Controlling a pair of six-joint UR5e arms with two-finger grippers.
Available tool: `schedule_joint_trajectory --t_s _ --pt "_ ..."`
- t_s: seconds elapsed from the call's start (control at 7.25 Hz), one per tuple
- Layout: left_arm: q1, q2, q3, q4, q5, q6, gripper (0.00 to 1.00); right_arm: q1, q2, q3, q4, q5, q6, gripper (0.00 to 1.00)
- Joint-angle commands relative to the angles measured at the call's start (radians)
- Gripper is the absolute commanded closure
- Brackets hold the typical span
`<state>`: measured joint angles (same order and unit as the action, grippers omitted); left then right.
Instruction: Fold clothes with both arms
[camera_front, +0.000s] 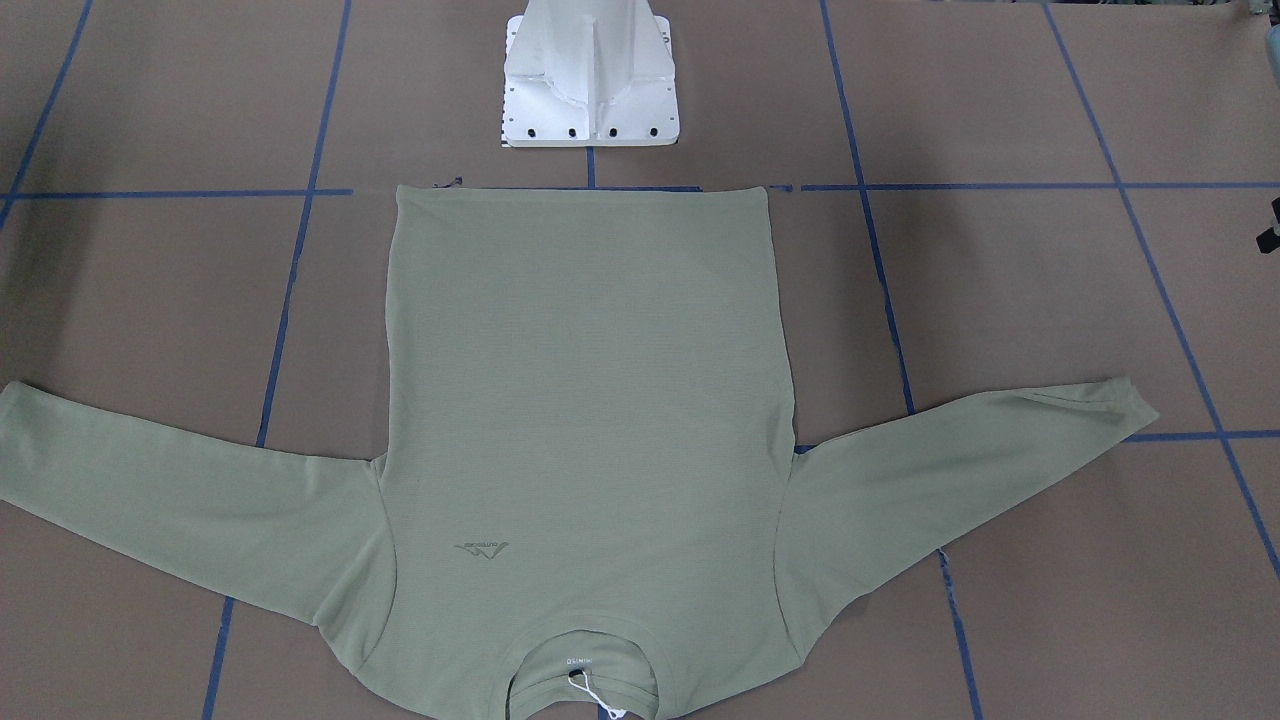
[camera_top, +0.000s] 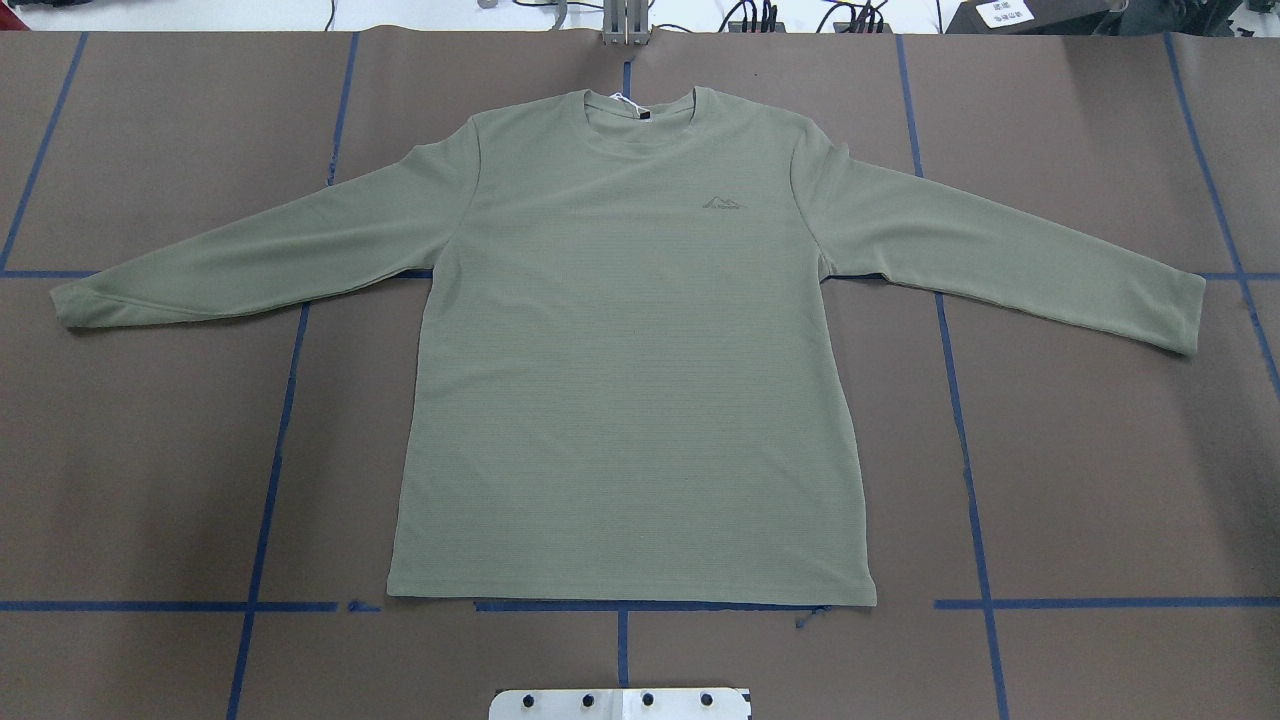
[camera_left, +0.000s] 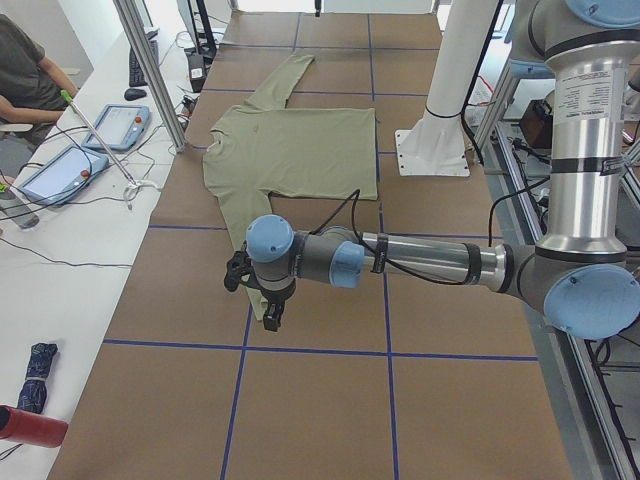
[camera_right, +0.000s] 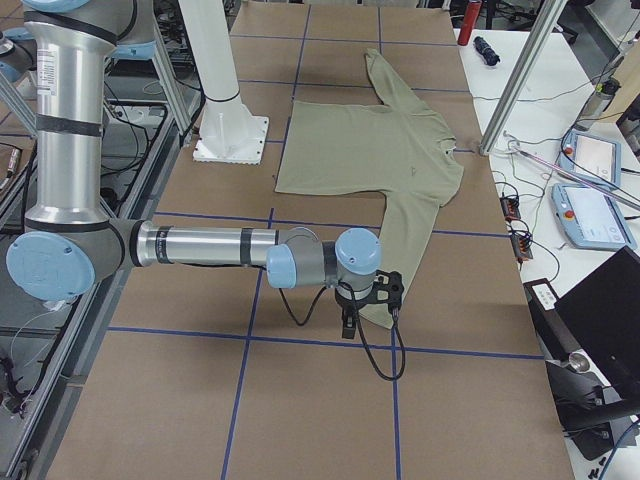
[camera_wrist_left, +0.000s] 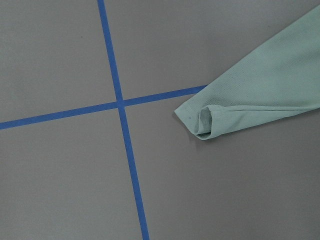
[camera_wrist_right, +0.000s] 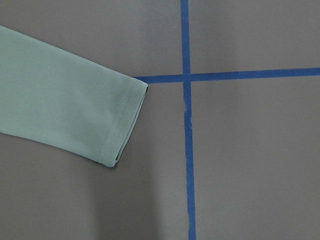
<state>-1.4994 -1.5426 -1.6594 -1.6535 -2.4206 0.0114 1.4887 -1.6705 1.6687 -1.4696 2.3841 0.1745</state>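
The sage-green long-sleeved shirt (camera_top: 630, 380) lies flat and face up on the brown table, both sleeves spread out, collar and white tag (camera_front: 590, 690) away from the robot. It also shows in the front-facing view (camera_front: 590, 400). My left gripper (camera_left: 272, 318) hangs above the left sleeve's cuff (camera_wrist_left: 200, 120). My right gripper (camera_right: 350, 322) hangs above the right sleeve's cuff (camera_wrist_right: 120, 125). Neither wrist view shows fingers, and both grippers show only in the side views, but both are open.
The white pedestal base (camera_front: 590, 90) stands just behind the shirt's hem. Blue tape lines (camera_top: 270, 450) grid the table. A side desk with tablets (camera_left: 60, 170) and a seated person (camera_left: 25, 70) runs along the table's far edge, behind aluminium posts (camera_left: 150, 70).
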Motion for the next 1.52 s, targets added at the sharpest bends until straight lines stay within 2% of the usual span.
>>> schedule_joint_trajectory --t_s 0.0,0.41,0.55,0.83,1.1,1.24,1.38 --pt "-0.002 -0.027 0.029 -0.002 0.008 -0.007 0.0 -0.014 -0.001 -0.004 -0.03 -0.002 -0.038 0.0" --pt "-0.002 -0.013 0.03 0.001 0.037 -0.013 0.0 -0.015 0.005 -0.006 -0.031 -0.002 -0.039 0.0" --pt "0.001 -0.019 0.026 0.0 0.04 -0.013 0.0 -0.059 0.006 -0.004 -0.032 -0.003 -0.065 0.0" --pt "0.002 -0.02 0.026 0.003 0.035 -0.013 0.0 -0.067 0.009 0.003 -0.031 -0.072 -0.101 0.0" --pt "0.002 -0.022 0.024 -0.005 0.028 -0.018 0.0 -0.068 0.005 0.006 -0.026 -0.051 -0.115 0.0" --pt "0.004 -0.027 0.03 -0.011 0.031 -0.019 0.0 -0.068 -0.001 -0.013 -0.018 0.025 -0.109 0.0" --pt "0.001 -0.011 0.023 -0.094 0.026 -0.016 0.0 -0.077 0.018 -0.012 -0.017 0.061 -0.102 0.0"
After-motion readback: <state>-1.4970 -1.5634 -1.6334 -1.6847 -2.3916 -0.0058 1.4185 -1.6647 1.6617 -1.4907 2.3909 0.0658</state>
